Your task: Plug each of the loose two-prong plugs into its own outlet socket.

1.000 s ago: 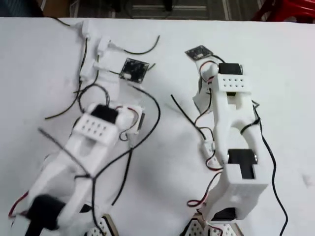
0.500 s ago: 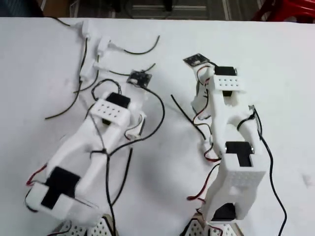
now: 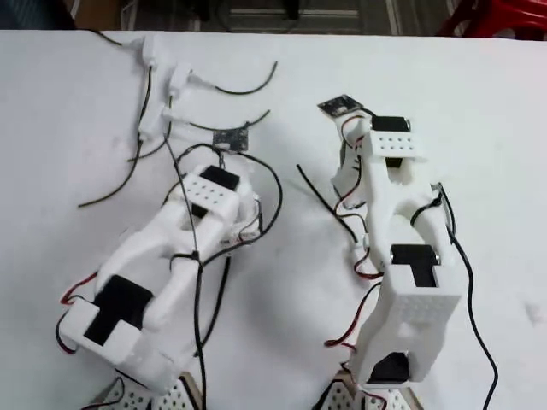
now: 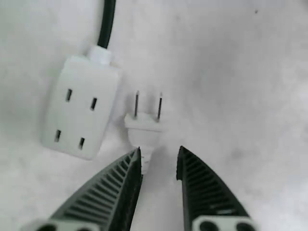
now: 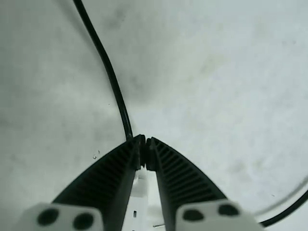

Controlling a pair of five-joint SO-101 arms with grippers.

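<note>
A white outlet block (image 4: 79, 113) on a black cord (image 4: 107, 21) lies flat on the table. Beside it lies a loose white two-prong plug (image 4: 144, 126), its prongs pointing away from my left gripper (image 4: 159, 154). That gripper is open just behind the plug's tail, one finger (image 4: 122, 185) touching it. My right gripper (image 5: 145, 142) is shut on nothing, above a white outlet piece (image 5: 139, 187) whose black cord (image 5: 103, 57) runs off across the table. More white plugs and outlets (image 3: 179, 81) lie at the far left, ahead of the left arm (image 3: 205, 196).
Thin black cords (image 3: 239, 90) trail over the white table (image 3: 479, 102) around the far-left pieces. One black cord (image 3: 320, 201) runs beside the right arm (image 3: 397, 196). A red chair (image 3: 496, 13) stands beyond the far edge.
The left arm has swung in from the near left and moved a little to the right. The right arm shifted slightly at first, then held still.
</note>
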